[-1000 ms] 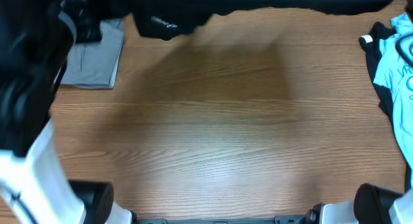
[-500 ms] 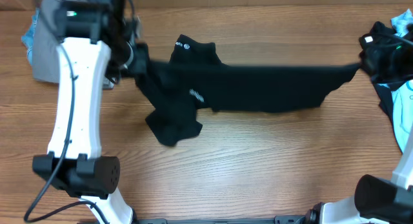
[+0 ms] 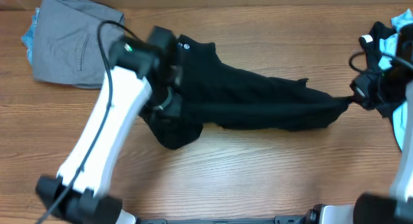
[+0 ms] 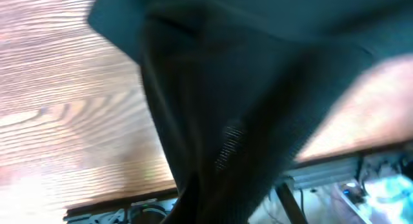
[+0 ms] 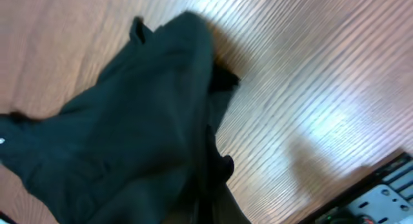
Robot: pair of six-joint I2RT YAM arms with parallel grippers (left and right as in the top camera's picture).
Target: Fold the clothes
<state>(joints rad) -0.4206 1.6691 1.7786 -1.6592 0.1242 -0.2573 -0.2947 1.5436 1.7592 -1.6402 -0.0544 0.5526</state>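
Wooden table (image 3: 258,179) seen from above. Black T-shirt (image 3: 258,101) drawn out in a long, creased band across the table's middle, from left of centre almost to the table's right edge. Small white round logo (image 3: 187,46) on the part of the T-shirt nearest the table's far side, left of centre. Bunched lump of black cloth on the near side of that, sagging toward the table's front edge.

Left gripper (image 3: 169,108) over the table's left-centre, jaws pressed together and pinching the T-shirt's left part, largely buried in dark cloth. White left arm (image 3: 110,127) slanting in from the table's near-left corner. In the left wrist view, blurred black fabric hanging close up, with wood grain of the table behind it.

Right gripper (image 3: 357,98) near the table's right edge, jaws pressed together on the T-shirt's narrow right tip. In the right wrist view, gathered black fabric running down to the bottom edge, with bare tabletop beside it.

Grey garment (image 3: 64,43) lying flat at the table's far-left corner, well apart from the T-shirt. Pale blue garment (image 3: 402,21) heaped at the table's right edge, just beyond the right gripper; contact between the two impossible to tell.
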